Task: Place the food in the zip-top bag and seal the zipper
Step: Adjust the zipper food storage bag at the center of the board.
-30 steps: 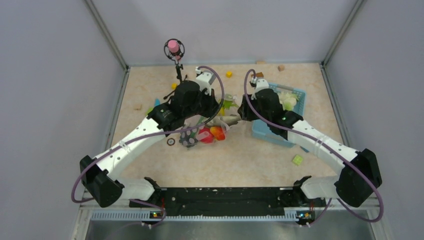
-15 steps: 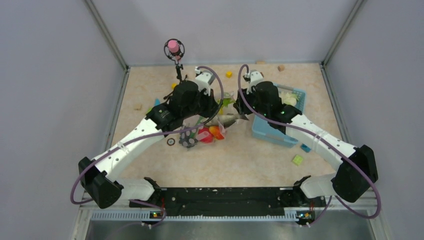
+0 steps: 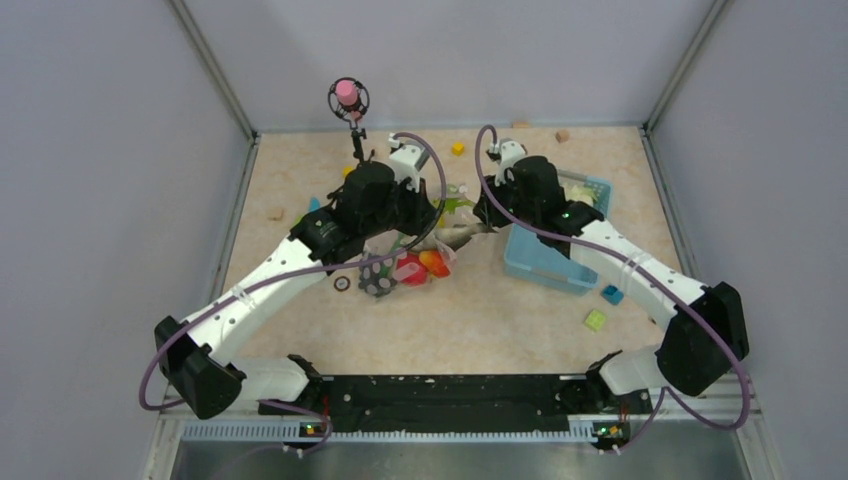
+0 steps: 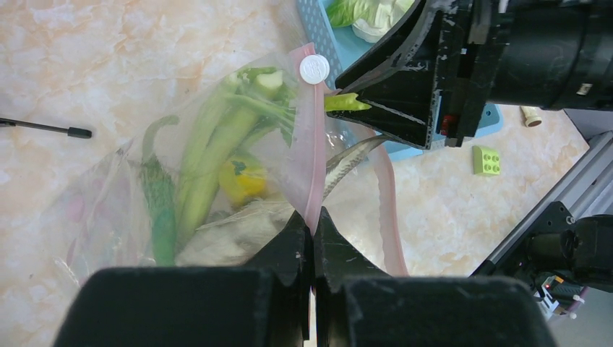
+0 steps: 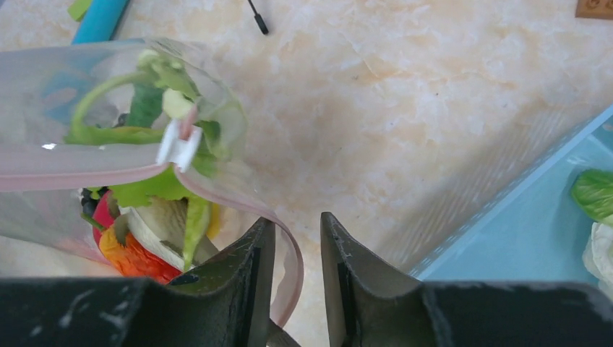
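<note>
The clear zip-top bag (image 3: 440, 245) lies mid-table between both grippers, its mouth gaping. Inside it are leafy green stalks (image 4: 209, 155), a green pod (image 4: 160, 210), a yellow piece (image 4: 242, 181) and red-orange fruit (image 5: 130, 262). My left gripper (image 4: 312, 217) is shut on the pale pink zipper (image 4: 313, 155), below the white slider (image 4: 314, 69). My right gripper (image 5: 298, 224) is open at the bag's mouth. The other pink zipper strip (image 5: 72, 177) loops between its fingers, and the slider (image 5: 177, 144) is up to its left. From the left wrist view the right gripper (image 4: 354, 101) is at the slider end.
A light-blue basket (image 3: 548, 262) holding cauliflower and leaves (image 5: 596, 217) stands just right of the right gripper. A green block (image 3: 595, 319), a blue block (image 3: 612, 294) and a yellow block (image 3: 457, 148) lie about. A pink-topped stand (image 3: 347, 97) is at the back left.
My right gripper has moved only slightly, staying at the bag's mouth. My left gripper has held its grip on the zipper, barely moving.
</note>
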Action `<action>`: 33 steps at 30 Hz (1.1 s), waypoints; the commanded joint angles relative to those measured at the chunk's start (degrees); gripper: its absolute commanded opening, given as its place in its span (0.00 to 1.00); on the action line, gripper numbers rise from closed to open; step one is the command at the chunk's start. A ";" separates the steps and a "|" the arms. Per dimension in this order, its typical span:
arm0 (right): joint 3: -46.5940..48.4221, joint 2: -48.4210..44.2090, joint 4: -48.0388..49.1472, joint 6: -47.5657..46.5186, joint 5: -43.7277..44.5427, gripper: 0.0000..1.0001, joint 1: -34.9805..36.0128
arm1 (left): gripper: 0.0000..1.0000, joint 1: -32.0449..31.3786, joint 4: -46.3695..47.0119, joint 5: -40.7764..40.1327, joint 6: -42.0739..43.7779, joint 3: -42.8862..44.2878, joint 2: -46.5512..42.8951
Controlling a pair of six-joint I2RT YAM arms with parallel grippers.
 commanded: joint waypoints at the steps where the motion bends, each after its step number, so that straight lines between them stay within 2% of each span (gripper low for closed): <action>1: 0.69 0.82 -0.18 -0.45 -3.34 0.22 -1.65 | 0.00 0.17 3.92 -0.29 0.91 0.54 -2.95; 4: 0.69 0.52 0.19 -0.22 -5.34 0.06 -1.75 | 0.00 0.23 4.03 -0.70 1.00 0.55 -2.79; 6: 0.77 -0.05 0.56 0.20 -6.19 0.01 -1.78 | 0.00 0.21 4.11 -0.68 1.00 0.71 -2.46; 9: 1.53 -1.06 0.64 2.23 -7.33 0.00 -1.75 | 0.00 0.23 3.97 -1.96 0.36 1.16 -1.48; 16: 7.07 -2.95 -1.40 6.07 -17.85 0.00 -1.68 | 0.00 0.46 0.56 -9.69 -0.67 4.82 0.21; 21: 12.71 -3.41 -2.59 7.18 -25.13 0.00 -1.13 | 0.00 0.84 -1.33 -13.55 -0.58 6.60 -1.08; 28: 19.31 -2.73 -1.41 7.65 -30.83 0.00 0.76 | 0.00 1.32 -1.65 -17.81 0.32 7.13 -3.99; 31: 17.96 -2.63 0.71 8.86 -29.58 0.00 1.07 | 0.00 1.74 -0.81 -21.94 0.46 5.07 -4.39; 33: 18.03 -1.91 -1.60 8.59 -22.22 0.00 1.05 | 0.00 2.29 -2.96 -24.56 -0.02 5.52 -3.83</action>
